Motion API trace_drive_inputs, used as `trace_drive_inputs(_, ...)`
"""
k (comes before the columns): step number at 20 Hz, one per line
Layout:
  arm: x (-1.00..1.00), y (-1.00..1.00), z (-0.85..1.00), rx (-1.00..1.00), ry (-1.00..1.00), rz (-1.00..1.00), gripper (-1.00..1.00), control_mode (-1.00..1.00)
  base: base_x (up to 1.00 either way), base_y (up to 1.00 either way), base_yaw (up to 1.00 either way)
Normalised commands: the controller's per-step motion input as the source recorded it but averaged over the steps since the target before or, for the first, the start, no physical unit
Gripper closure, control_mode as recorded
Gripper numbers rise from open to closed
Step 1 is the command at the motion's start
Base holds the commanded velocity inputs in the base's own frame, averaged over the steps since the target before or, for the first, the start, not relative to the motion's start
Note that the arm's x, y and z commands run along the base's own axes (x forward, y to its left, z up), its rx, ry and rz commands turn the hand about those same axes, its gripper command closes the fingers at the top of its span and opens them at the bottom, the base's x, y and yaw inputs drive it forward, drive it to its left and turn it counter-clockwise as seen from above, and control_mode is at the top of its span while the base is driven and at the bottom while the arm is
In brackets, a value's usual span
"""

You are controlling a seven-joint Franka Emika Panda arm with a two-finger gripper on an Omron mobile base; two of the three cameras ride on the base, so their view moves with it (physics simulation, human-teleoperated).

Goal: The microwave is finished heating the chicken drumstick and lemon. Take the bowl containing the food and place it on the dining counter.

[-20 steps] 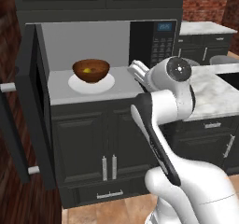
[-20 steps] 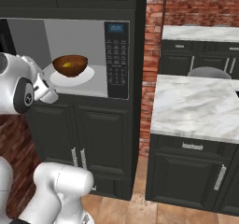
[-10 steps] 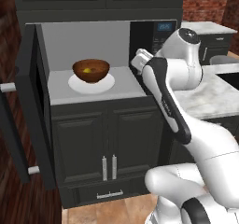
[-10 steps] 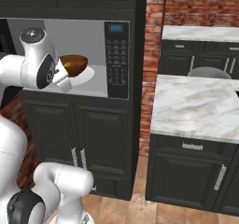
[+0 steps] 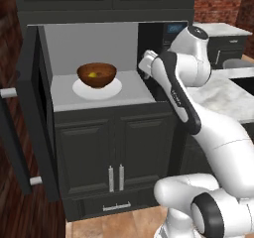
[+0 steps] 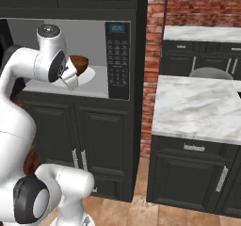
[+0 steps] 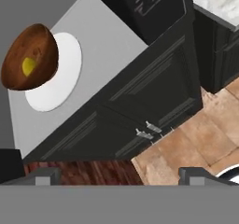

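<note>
Marble dining counter (image 6: 197, 105) right of microwave (image 5: 94, 58); brick wall (image 6: 155, 41) between.

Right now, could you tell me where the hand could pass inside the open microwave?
Bare grey floor lies right of the flat white round plate, up to the black button panel. The middle is crowded: the glossy reddish-brown bowl sits on that plate.

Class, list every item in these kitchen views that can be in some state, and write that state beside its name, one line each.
microwave: door swung fully open, blue display lit.
bowl: upright inside the microwave, on the white plate, untouched.
lemon: lying in the bowl.
claw: open, holding nothing, short of the bowl.
cabinet doors under the microwave: closed.
dining counter: bowl not yet on it.
</note>
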Motion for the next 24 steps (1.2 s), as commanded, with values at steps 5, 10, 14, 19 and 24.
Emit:
trace_drive_inputs(5,0.77,0.31,-0.07,0.00,0.00,0.00,-1.00,-1.00,0.00,0.00,0.00)
trace_drive_inputs(10,0.79,0.26,0.00,0.00,0.00,-0.02,-1.00,-1.00,0.00,0.00,0.00)
trace_drive_inputs(14,0.86,0.38,-0.15,0.00,0.00,-0.04,-1.00,-1.00,0.00,0.00,0.00)
trace_drive_inputs(19,0.79,0.51,-0.23,0.00,0.00,-0.07,-1.00,-1.00,0.00,0.00,0.00)
trace_drive_inputs(24,0.74,0.38,-0.24,0.00,0.00,-0.05,-1.00,-1.00,0.00,0.00,0.00)
